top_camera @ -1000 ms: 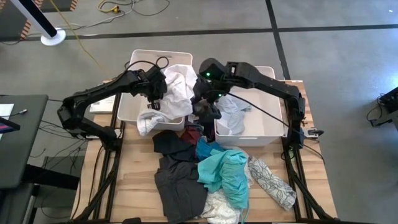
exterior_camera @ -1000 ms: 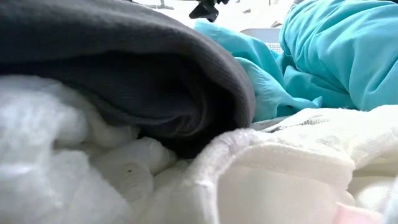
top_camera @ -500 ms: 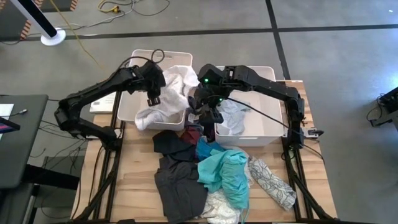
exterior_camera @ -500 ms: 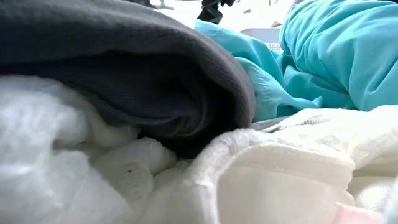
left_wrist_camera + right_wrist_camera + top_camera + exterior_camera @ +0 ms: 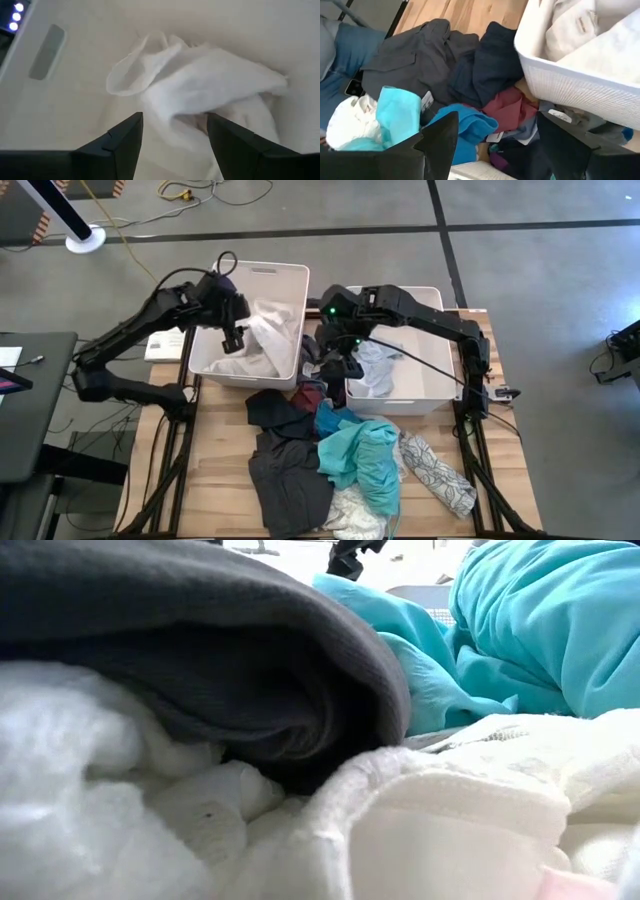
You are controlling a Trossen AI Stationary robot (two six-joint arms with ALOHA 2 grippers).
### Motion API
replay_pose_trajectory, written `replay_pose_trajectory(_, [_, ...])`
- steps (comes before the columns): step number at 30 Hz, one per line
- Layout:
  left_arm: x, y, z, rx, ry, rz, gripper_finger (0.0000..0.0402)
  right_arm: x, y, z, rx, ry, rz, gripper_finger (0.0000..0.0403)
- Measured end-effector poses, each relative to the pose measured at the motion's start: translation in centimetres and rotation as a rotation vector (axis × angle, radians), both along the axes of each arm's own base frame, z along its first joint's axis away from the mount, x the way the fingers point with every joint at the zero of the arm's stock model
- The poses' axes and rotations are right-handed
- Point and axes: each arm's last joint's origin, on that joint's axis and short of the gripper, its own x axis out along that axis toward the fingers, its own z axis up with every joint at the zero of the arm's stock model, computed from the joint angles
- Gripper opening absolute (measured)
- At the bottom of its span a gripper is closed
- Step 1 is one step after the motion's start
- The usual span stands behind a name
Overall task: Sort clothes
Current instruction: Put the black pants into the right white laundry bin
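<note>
High view: the left gripper (image 5: 232, 333) hangs over the left bin (image 5: 292, 275), jaws apart and empty, with a white garment (image 5: 262, 330) lying loose below it inside the bin. The right gripper (image 5: 340, 361) sits high between the two bins, fingers spread wide, holding nothing, well above the maroon piece (image 5: 507, 107) and navy piece (image 5: 492, 60) at the far edge of the pile (image 5: 345, 455).

To do the next pick well, I would lower the right gripper onto one dark garment only, pinch a raised fold and lift clear of the bin rims.

Count: two bins, the right bin (image 5: 425, 402) also holding light cloth; two arms; roughly eight garments on the table, though overlaps hide some.
</note>
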Motion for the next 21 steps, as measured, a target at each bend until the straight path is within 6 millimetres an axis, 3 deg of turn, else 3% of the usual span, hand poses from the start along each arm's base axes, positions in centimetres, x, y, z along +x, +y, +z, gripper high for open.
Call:
replay_pose_trajectory(6, [0.8, -1.4, 0.2, -0.195, -0.144, -0.175, 0.0212, -0.1, 1.3, -0.2, 0.009, 0.043, 0.040, 0.0286])
replay_pose_trajectory(11, [2.2, -3.3, 0.6, -0.247, -0.223, -0.342, 0.0212, -0.5, 3.0, -0.5, 0.023, 0.112, 0.083, 0.0286])
replay_pose_trajectory(21, [4.5, -8.6, 0.8, -0.269, -0.243, -0.594, 0.0212, -0.7, 9.5, -0.7, 0.047, 0.188, 0.212, 0.0286])
